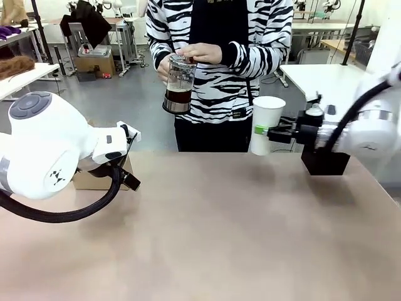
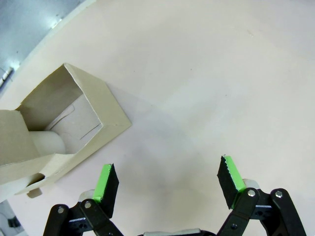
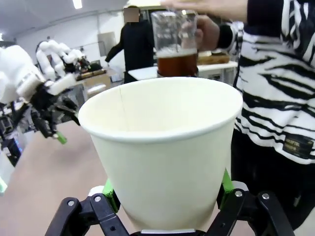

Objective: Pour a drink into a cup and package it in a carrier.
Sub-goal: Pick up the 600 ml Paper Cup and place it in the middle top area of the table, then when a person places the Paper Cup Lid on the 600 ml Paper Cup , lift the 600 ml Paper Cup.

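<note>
A person across the table holds a clear glass jug in both hands, with the dark reddish-brown drink in its lower part. My right gripper is shut on a tall white paper cup, holding it upright above the table just right of the jug; its top is uncovered. In the left wrist view my left gripper hangs open over bare table. The brown cardboard carrier lies a little beyond its left finger. The carrier sits half hidden behind my left arm.
A black square box stands on the table behind my right arm. The table's far edge runs just in front of the person. Other tables and equipment stand farther back in the room.
</note>
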You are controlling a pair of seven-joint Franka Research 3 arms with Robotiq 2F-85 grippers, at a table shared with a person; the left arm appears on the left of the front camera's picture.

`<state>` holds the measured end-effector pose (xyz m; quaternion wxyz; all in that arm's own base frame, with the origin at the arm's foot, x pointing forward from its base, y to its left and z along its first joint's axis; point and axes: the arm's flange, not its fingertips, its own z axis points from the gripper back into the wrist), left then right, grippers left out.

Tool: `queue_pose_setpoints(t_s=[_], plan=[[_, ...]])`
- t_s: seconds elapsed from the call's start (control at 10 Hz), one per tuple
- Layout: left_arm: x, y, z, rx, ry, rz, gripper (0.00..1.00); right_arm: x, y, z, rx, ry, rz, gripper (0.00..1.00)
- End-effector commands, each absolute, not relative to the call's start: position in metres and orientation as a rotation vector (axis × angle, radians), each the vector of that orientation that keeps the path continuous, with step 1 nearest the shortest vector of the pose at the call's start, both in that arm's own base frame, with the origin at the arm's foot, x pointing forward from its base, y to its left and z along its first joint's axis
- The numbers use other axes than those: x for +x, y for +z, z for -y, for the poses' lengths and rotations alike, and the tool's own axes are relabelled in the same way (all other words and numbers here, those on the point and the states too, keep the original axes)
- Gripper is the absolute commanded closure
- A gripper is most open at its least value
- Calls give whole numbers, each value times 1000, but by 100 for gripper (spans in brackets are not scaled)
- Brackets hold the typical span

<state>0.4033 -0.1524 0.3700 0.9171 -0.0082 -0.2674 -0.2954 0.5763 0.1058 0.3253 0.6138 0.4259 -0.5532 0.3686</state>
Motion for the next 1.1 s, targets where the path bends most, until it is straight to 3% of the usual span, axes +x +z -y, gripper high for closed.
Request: queue_pose_setpoints(t_s=[0.0, 0.3, 0.5, 0.6, 1.0], plan=[[403, 370, 152, -20, -606, 551, 0, 617, 307, -125, 968, 820, 1257, 14], [403, 370, 152, -20, -606, 551, 0, 640, 285, -143, 950, 851, 1279, 14], [403, 370, 152, -20, -606, 551, 0, 644, 286, -123, 934, 900, 1167, 14], [403, 370, 152, -20, -606, 551, 0, 636, 279, -141, 973, 877, 1248, 14], [403, 370, 152, -20, -606, 551, 0, 636, 279, -141, 973, 877, 1248, 14]])
